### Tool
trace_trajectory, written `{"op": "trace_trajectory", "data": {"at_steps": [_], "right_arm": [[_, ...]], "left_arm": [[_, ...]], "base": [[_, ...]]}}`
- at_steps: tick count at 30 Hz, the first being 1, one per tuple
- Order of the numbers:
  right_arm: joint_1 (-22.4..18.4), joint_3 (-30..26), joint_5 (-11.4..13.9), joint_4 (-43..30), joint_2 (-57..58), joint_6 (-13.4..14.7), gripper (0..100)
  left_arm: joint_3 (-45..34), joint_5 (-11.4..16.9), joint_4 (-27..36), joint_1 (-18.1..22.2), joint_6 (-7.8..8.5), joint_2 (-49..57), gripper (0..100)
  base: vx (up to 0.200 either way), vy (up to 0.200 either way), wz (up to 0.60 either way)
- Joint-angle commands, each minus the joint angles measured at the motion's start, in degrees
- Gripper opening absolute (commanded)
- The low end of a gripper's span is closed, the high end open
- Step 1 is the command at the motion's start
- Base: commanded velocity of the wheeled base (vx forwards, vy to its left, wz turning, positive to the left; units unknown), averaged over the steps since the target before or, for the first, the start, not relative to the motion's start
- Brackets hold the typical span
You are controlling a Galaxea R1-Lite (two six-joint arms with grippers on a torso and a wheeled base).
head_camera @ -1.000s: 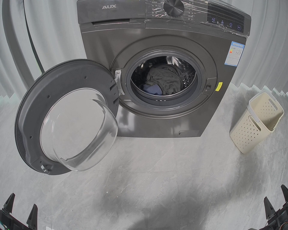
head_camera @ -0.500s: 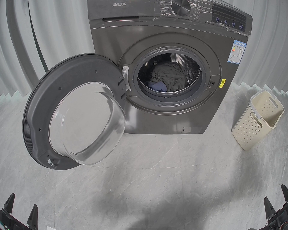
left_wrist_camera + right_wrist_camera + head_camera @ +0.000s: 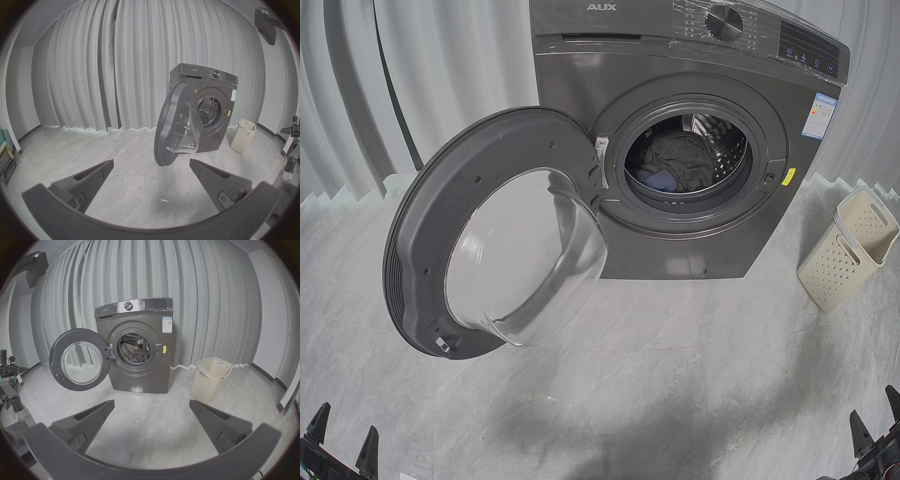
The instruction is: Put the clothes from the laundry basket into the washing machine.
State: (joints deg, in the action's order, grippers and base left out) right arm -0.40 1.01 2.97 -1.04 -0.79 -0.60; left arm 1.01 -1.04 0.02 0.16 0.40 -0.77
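Observation:
A grey front-loading washing machine [image 3: 675, 69] stands ahead with its round door [image 3: 494, 231] swung wide to the left. Dark clothes [image 3: 681, 159] and a blue piece lie inside the drum [image 3: 139, 355]. The cream laundry basket [image 3: 853, 247] stands on the floor right of the machine, and no clothes show over its rim [image 3: 214, 362]. My left gripper [image 3: 342, 425] sits low at the bottom left, open and holding nothing [image 3: 151, 164]. My right gripper [image 3: 875, 415] sits low at the bottom right, open and holding nothing [image 3: 151, 404].
Grey tiled floor [image 3: 650, 375] lies between me and the machine. Pale curtains [image 3: 444, 81] hang behind it. The open door [image 3: 170, 125] juts out over the floor on the left side. A small white scrap [image 3: 165, 200] lies on the floor.
The whole head view has shifted, so the machine and basket now sit further right in the picture; the camera moved. Both grippers stay in the same low corners.

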Motion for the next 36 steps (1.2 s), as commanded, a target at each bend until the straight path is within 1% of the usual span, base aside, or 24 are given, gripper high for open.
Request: {"op": "trace_trajectory", "data": {"at_steps": [1,2,3,4,6,7,8,9,10,12,13,14,15,16,17,19,24,25,26,27,29,32,36], "right_arm": [[-0.04,-0.57,0.01,-0.02,0.70,-0.02,100],[-0.04,-0.57,0.01,-0.02,0.70,-0.02,100],[-0.04,-0.57,0.01,0.07,0.70,-0.02,100],[-0.04,-0.57,0.01,-0.02,0.70,-0.02,100],[0.05,-0.57,0.01,-0.02,0.70,-0.02,100],[0.05,-0.57,0.01,-0.02,0.70,-0.02,100],[0.05,-0.57,0.01,-0.02,0.70,-0.02,100],[-0.04,-0.57,0.01,-0.02,0.70,-0.02,100],[0.05,-0.57,0.01,-0.02,0.70,-0.02,100],[-0.04,-0.57,0.01,0.07,0.70,-0.02,100],[-0.04,-0.57,0.01,0.07,0.70,-0.02,100],[-0.04,-0.57,0.01,0.07,0.70,0.07,100],[-0.04,-0.57,0.01,0.07,0.70,0.07,100],[-0.04,-0.57,0.01,0.07,0.70,0.07,100],[-0.04,-0.57,0.01,0.07,0.70,0.07,100],[-0.04,-0.57,0.01,0.16,0.70,-0.02,100],[-0.04,-0.57,0.01,0.25,0.70,-0.02,100],[-0.04,-0.66,0.01,0.16,0.70,-0.02,100],[-0.04,-0.66,0.01,0.16,0.70,-0.02,100],[-0.04,-0.57,0.01,0.25,0.70,-0.02,100],[-0.04,-0.57,0.01,0.16,0.70,-0.02,100],[-0.04,-0.57,0.01,0.16,0.70,-0.02,100],[-0.04,-0.57,0.01,0.16,0.70,-0.02,100]], "left_arm": [[-0.92,0.16,-0.02,0.02,0.39,0.77,100],[-0.92,0.16,-0.02,0.02,0.39,0.77,100],[-0.92,0.33,-0.02,0.02,1.09,0.77,100],[-0.92,0.42,-0.02,0.11,1.36,0.77,100],[-0.92,0.68,-0.02,0.11,1.53,0.77,100],[-0.13,1.39,-0.38,0.11,1.18,0.77,100],[2.15,1.92,-1.25,0.37,0.48,-0.02,100],[6.46,2.62,-2.57,0.72,-0.14,-1.17,100],[10.50,3.41,-3.36,0.19,-0.75,-3.10,100],[14.28,4.90,-3.10,-0.42,-1.02,-7.23,100],[15.25,6.84,-3.28,-0.86,-0.93,-11.80,100],[15.60,7.80,-3.45,-1.21,-1.02,-14.26,100],[15.86,9.83,-4.16,-1.65,-0.93,-20.06,100],[16.13,10.88,-5.39,-1.83,-0.84,-23.67,100],[16.74,12.02,-7.58,-1.92,-1.28,-27.53,100],[17.36,13.34,-12.50,-1.74,-1.37,-35.00,100],[20.35,15.80,-24.19,-2.27,-1.19,-51.70,100],[21.05,16.15,-25.86,-2.53,-1.19,-54.16,100],[21.05,16.15,-25.86,-2.53,-1.19,-54.16,100],[22.19,16.77,-28.06,-2.97,-1.28,-57.33,100],[24.39,17.74,-30.96,-4.90,-1.46,-62.25,100],[26.76,17.74,-32.02,-6.40,-1.37,-65.68,100],[28.78,17.82,-33.07,-9.56,-1.37,-68.23,100]], "base": [[0.000,0.000,0.00],[0.000,0.000,0.00],[0.000,0.000,0.00],[0.000,0.000,0.00],[0.000,0.000,0.00],[0.000,0.000,0.00],[0.000,0.000,0.00],[0.000,0.000,0.00],[0.000,0.000,0.00],[0.000,0.000,0.00],[0.000,0.000,0.00],[0.000,0.000,0.00],[0.000,0.000,0.00],[0.000,0.000,0.00],[0.000,0.000,0.00],[0.000,0.000,0.00],[0.000,0.000,0.00],[0.000,0.000,0.00],[0.000,0.000,0.00],[0.000,0.000,0.00],[0.000,0.000,0.00],[0.000,0.000,0.00],[0.000,0.000,0.00]]}}
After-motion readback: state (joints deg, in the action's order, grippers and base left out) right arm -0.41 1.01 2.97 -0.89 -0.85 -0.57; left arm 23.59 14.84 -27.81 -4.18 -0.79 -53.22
